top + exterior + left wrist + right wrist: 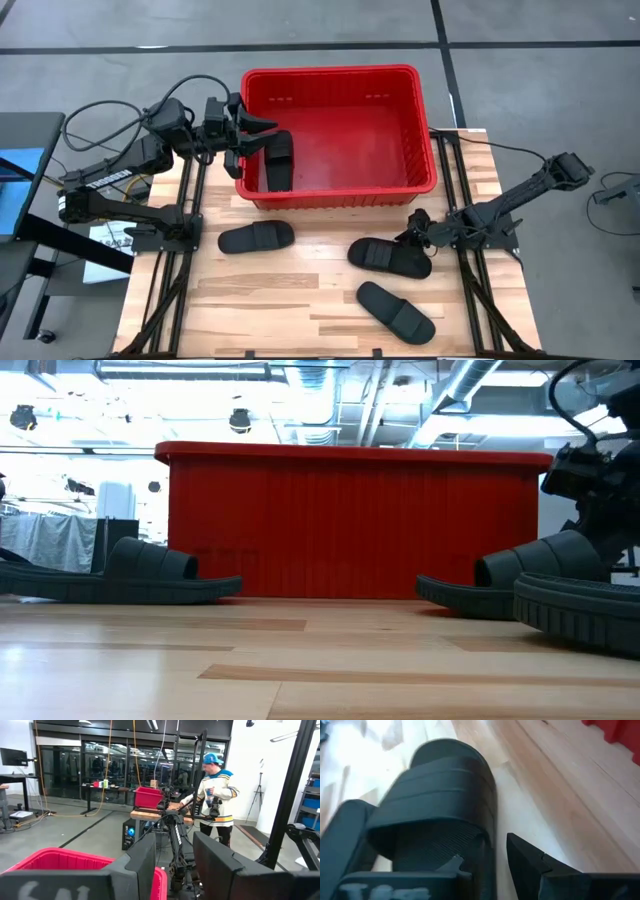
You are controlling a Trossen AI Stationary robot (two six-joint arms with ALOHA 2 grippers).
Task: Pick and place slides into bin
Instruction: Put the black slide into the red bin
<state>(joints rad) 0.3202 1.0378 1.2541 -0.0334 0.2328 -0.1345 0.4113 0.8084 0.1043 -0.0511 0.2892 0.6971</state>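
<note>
One slide point(279, 160) in bin point(420, 135) beside spread left hand point(243, 130) | right hand point(418, 230) seemingly pinching another slide point(390, 257)

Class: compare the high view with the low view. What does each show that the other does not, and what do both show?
Only the high view shows the inside of the bin, with one slide lying in it at its left end, the left hand over the bin's left rim, and a fourth slide nearest the table's front edge.

Only the low view shows the room's ceiling lights and pipes beyond the table.

Both show the red bin, the wooden table, and slides lying on it in front of the bin, one left and one right.
</note>
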